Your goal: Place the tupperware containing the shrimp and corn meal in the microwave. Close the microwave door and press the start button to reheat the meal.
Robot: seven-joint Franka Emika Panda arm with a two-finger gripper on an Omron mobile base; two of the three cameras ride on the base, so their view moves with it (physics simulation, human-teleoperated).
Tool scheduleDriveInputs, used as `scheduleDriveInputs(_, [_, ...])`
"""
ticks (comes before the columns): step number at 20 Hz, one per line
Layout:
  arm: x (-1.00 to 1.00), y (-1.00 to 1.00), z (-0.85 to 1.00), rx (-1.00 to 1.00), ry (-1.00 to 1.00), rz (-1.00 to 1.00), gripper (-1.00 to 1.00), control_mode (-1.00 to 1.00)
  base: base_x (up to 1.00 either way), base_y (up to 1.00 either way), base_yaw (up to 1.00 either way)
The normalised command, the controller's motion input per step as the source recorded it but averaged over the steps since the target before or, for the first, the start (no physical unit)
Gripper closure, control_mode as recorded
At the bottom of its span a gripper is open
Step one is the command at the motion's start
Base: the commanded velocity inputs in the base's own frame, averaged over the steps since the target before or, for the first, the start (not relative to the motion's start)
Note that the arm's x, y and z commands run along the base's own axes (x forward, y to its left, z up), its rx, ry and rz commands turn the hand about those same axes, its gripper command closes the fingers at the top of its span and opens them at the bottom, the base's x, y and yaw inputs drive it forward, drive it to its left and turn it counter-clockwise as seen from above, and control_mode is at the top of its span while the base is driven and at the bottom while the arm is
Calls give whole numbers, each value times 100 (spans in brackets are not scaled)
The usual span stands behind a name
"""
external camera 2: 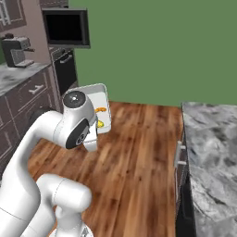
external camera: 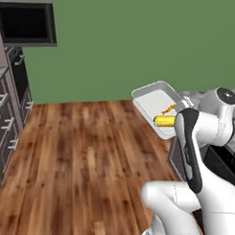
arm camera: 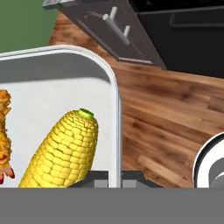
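The white tupperware [external camera: 151, 99] hangs tilted in the air over the wood floor, with the yellow corn [external camera: 164, 121] and the orange shrimp [external camera: 168, 109] lying inside. In the hand view my gripper [arm camera: 108, 179] is shut on the tray's near rim [arm camera: 114, 113], the corn [arm camera: 65, 148] right beside the fingers and the shrimp [arm camera: 3, 135] at the left edge. The right base view shows the tupperware [external camera 2: 99, 95] just beyond my arm's wrist. The microwave [external camera: 26, 22] [external camera 2: 65, 28] sits high on the far left wall, its front dark; I cannot make out its door.
Dark cabinets with drawer handles [external camera: 6, 120] run along the left wall, with a coffee machine [external camera 2: 16, 51] on their counter. A marble counter [external camera 2: 208, 139] stands on the right. A grey drawer front with a bar handle [arm camera: 113, 26] lies ahead of the hand. Open wood floor [external camera: 79, 161] lies between.
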Motion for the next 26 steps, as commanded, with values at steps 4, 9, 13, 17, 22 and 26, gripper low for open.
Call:
scheduleDriveInputs(4, [0,0,0,0,0,0,100,100,100,38,-5])
scheduleDriveInputs(9, [0,0,0,0,0,0,100,100,100,36,-1])
scheduleDriveInputs(13, [0,0,0,0,0,0,100,100,100,27,2])
scheduleDriveInputs(17, [0,0,0,0,0,0,100,100,100,17,13])
scheduleDriveInputs(22, [0,0,0,0,0,0,100,100,100,14,19])
scheduleDriveInputs(26, [0,0,0,0,0,0,100,100,100,7,26])
